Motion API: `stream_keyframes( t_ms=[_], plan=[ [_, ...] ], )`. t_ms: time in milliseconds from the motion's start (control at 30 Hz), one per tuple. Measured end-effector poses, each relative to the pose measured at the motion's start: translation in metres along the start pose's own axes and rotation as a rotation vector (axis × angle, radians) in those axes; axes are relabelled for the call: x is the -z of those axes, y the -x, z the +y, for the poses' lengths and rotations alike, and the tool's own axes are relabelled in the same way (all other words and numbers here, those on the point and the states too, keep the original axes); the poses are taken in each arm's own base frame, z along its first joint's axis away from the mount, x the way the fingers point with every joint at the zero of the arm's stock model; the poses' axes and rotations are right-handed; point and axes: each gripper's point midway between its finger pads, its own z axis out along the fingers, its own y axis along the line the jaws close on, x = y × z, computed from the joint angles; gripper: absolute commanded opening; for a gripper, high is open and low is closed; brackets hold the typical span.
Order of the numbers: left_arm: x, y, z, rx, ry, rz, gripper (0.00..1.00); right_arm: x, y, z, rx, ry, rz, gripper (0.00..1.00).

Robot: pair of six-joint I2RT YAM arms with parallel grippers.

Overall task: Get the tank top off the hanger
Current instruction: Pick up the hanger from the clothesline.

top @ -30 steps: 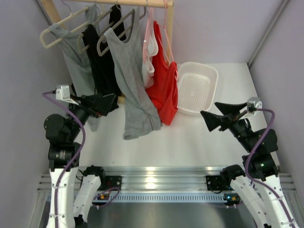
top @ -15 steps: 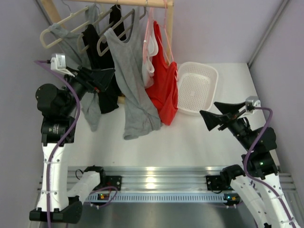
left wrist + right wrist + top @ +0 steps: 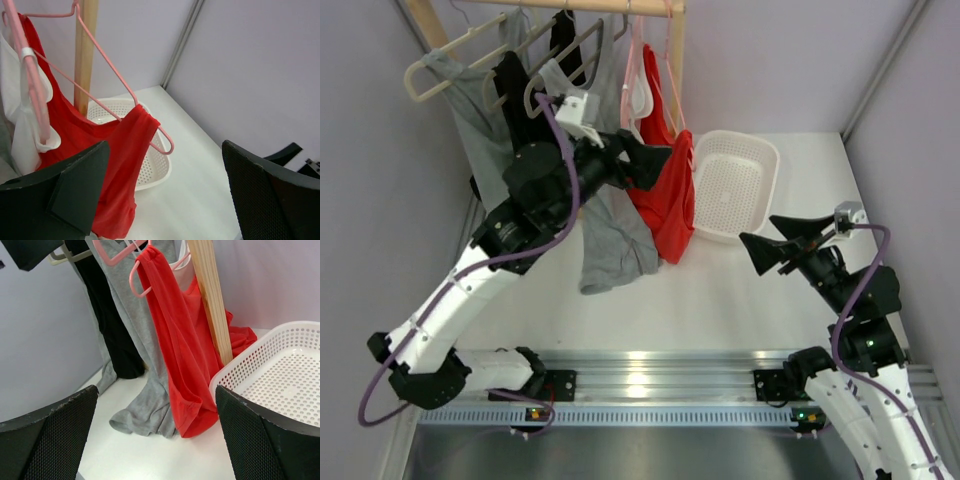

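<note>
Reaching left gripper (image 3: 655,165): its fingers are standing wide apart and holding nothing, and they are hovering high up by the clothes, just in front of the red tank top (image 3: 667,195).
Left wrist view: the two dark fingers (image 3: 65,197) are framing the red top's shoulder and the hooked end of the pink hanger (image 3: 125,90); nothing is lying between them.
Right gripper (image 3: 760,232): its fingers are spread open and empty, and it is hanging above the table (image 3: 720,300), well apart from the clothes and pointing toward them.
Red tank top: it is hanging on the pink hanger at the right end of the wooden rail (image 3: 620,6), beside the upright post (image 3: 210,295), with its hem drooping next to the basket.
Neighbours on the rail: a white top (image 3: 20,115) is pressing against the red one, and grey tops (image 3: 605,215) and a black one (image 3: 508,85) are hanging further left.
Basket (image 3: 772,160): white and perforated, it is sitting on the table just right of the red top.
</note>
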Motion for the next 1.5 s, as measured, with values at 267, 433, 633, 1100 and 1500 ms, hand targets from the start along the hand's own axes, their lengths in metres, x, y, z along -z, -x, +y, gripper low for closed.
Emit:
stream_keyframes(
  t_ms=[267,433,633,1100,1500],
  plan=[
    [-0.075,0.002,0.003,-0.108,0.178,-0.016,0.84,0.006,0.012,0.004,0.028,-0.011,-0.013,0.99],
    [-0.109,0.001,0.019,-0.177,0.288,-0.032,0.88,0.010,0.023,0.007,0.046,-0.015,-0.034,0.99],
    [-0.129,0.010,0.033,-0.277,0.395,-0.063,0.95,0.012,0.023,0.006,0.051,-0.029,-0.026,0.99],
    [-0.149,0.017,0.076,-0.401,0.536,-0.069,0.98,0.013,0.025,0.005,0.049,-0.043,-0.019,0.99],
    [-0.157,0.023,0.107,-0.377,0.530,-0.070,0.88,0.012,0.027,0.005,0.046,-0.048,-0.013,0.99]
  ],
)
